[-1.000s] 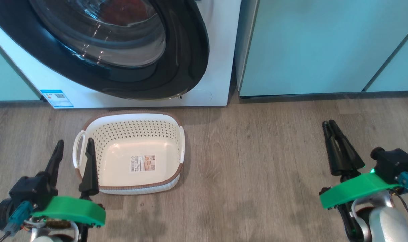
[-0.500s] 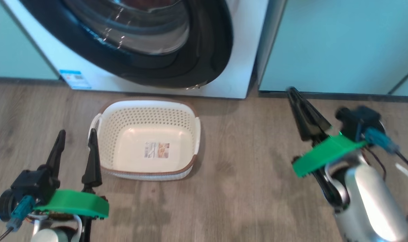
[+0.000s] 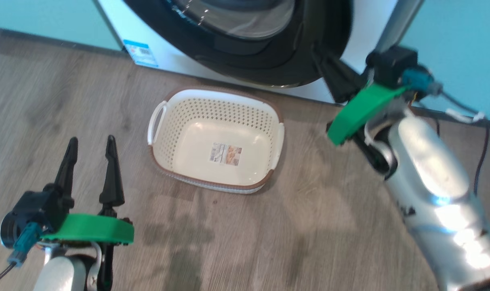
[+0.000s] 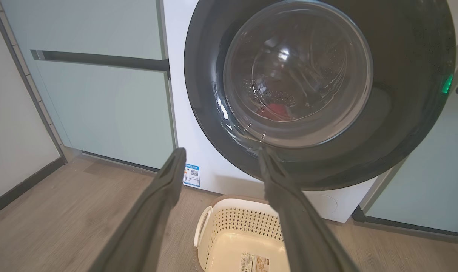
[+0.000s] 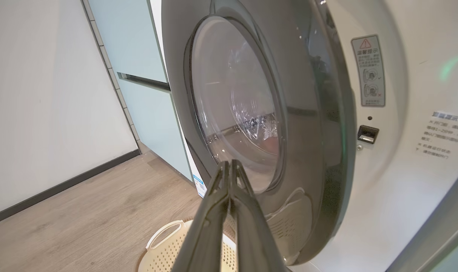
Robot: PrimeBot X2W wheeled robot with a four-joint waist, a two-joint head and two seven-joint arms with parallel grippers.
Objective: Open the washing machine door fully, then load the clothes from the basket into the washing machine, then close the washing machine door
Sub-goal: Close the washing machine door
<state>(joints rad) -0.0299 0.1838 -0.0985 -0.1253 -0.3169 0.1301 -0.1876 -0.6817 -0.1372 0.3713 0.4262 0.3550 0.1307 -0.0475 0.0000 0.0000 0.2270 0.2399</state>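
The washing machine door (image 3: 269, 60), a black rim round a glass bowl, stands ajar; in the right wrist view the door (image 5: 308, 113) sits off the white washing machine (image 5: 395, 170) and bares its latch slot (image 5: 367, 134). Red clothes (image 4: 278, 111) show through the glass, inside the drum. The cream basket (image 3: 216, 109) lies on the floor below the door, with just a sticker inside. My right gripper (image 3: 316, 52) is shut and holds nothing, its tips at the door's lower right rim. My left gripper (image 3: 90, 141) is open, low, to the left of the basket.
Pale green cabinets (image 4: 100, 105) flank the machine on the left, with another cabinet (image 3: 451, 40) on the right. A white wall (image 5: 43, 94) with a dark skirting runs along the far left. Wooden floor (image 3: 309, 226) spreads around the basket.
The head camera has swung, so the whole picture shifted. My right arm has reached forward to the door's lower right rim, and its fingers have closed tight. The left gripper stays open.
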